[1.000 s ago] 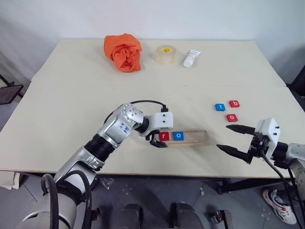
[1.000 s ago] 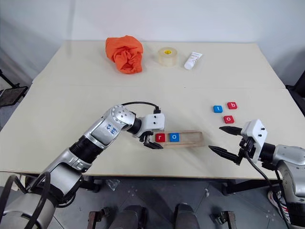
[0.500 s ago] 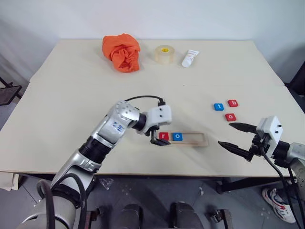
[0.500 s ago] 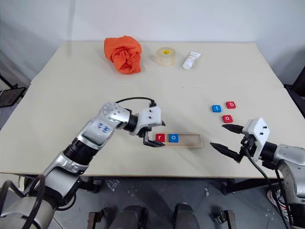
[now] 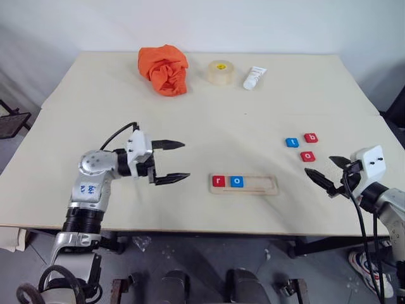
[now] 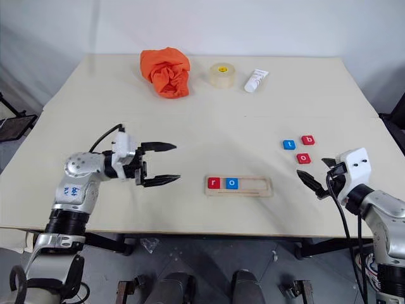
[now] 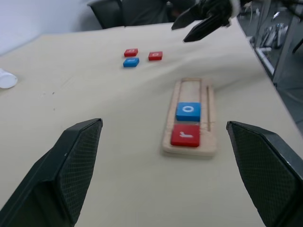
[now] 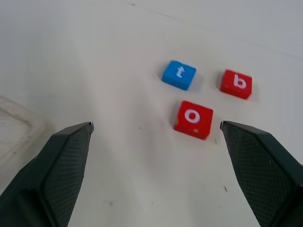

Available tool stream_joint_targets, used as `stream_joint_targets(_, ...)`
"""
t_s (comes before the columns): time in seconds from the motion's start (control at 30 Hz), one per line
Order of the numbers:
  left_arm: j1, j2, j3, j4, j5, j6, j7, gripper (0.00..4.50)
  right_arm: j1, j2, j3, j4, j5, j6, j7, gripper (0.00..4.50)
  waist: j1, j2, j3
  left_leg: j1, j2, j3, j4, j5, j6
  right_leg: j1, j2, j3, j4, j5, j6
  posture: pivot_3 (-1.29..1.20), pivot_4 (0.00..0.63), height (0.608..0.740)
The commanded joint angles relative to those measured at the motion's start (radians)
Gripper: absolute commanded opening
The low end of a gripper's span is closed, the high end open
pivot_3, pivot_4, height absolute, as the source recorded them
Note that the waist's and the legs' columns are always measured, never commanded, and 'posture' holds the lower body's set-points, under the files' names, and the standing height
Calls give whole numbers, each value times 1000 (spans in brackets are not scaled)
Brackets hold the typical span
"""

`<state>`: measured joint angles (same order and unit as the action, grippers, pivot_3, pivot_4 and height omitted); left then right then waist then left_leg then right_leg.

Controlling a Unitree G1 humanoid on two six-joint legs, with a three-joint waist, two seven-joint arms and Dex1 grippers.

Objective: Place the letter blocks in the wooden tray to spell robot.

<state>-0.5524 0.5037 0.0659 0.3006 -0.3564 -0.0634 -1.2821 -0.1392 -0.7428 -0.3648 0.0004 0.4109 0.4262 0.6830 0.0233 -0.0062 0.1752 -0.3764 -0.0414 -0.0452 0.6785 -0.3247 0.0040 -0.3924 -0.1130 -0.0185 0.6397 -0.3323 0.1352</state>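
Observation:
The wooden tray lies near the table's front edge. A red "r" block sits at its left end and a blue "o" block right beside it. Three letter blocks lie loose to the tray's right and further back: a blue "t", a red "b" and a red "o". My left gripper hovers open and empty to the left of the tray, pointing at it. My right gripper is open and empty just in front of the loose red "o".
At the back of the table lie an orange cloth, a roll of clear tape and a white tube. The table's right edge runs close to my right arm.
My left gripper opened, left the "r" block in the tray and drew back to the left. The tray now lies flat and straight. My right gripper shifted slightly right, toward the loose blocks.

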Motion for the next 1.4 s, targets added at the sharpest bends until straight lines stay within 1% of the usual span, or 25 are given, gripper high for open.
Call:
stream_joint_targets(0.03,33,19,29,40,-15,-100,-36,4458,-19,-10,-41,-13,2,27,-45,4500,-1,0,0,0,0,0,0,0,0,0,0,0,0,0,0,0,150,740)
stream_joint_targets(0.1,42,22,33,81,9,-161,-18,4458,-22,-9,-45,-15,7,31,-50,4500,-2,0,0,0,0,0,0,0,0,0,0,0,0,0,0,0,150,740)
stream_joint_targets(0.17,37,22,32,125,57,-215,47,4458,-38,-11,-49,-1,2,34,-66,4500,-2,0,0,0,0,0,0,0,0,0,0,0,0,0,0,0,150,740)
stream_joint_targets(0.27,33,18,25,148,63,-220,76,4458,-73,-15,-68,38,7,33,-86,4500,-3,0,0,0,0,1,0,0,1,0,1,0,0,0,0,0,150,740)
stream_joint_targets(0.37,34,12,22,145,64,-218,98,4458,-98,-31,-78,77,3,25,-78,4500,-3,0,0,0,0,1,0,-1,1,0,1,0,1,0,0,0,150,740)
stream_joint_targets(0.7,38,4,11,119,12,-218,30,4458,-93,-53,-98,78,16,58,-68,4500,-3,0,0,0,0,1,-1,-1,1,-1,0,0,1,0,0,0,150,740)
stream_joint_targets(0.97,25,5,9,126,11,-215,28,4458,-87,-48,-100,68,17,61,-69,4500,-5,0,0,0,0,1,-1,-1,1,-1,0,0,1,0,0,0,150,740)
stream_joint_targets(1.07,19,4,8,126,8,-213,24,4458,-116,-45,-78,91,7,59,-75,4500,-5,0,0,0,0,1,-1,-1,1,0,0,0,0,0,0,0,150,740)
stream_joint_targets(1.13,17,1,5,119,5,-206,19,4458,-175,-47,-46,135,-8,66,-79,4500,-9,0,0,0,0,1,-1,-1,1,0,0,0,0,0,0,0,150,740)
stream_joint_targets(1.23,10,-6,-7,113,6,-188,12,4458,-357,-35,34,305,-49,107,-96,4500,-28,1,0,0,0,2,-1,-1,2,0,0,0,0,0,0,0,150,740)
stream_joint_targets(1.33,16,-13,-20,100,4,-174,-6,4458,-481,-20,85,468,-96,61,-90,4500,-30,1,0,0,1,3,-1,0,1,-1,0,0,0,0,0,0,150,740)
stream_joint_targets(1.4,22,-18,-27,81,-2,-165,-12,4458,-586,8,135,619,-141,-12,-75,4500,-31,1,0,0,2,2,-3,0,1,-1,0,0,0,0,0,0,150,740)
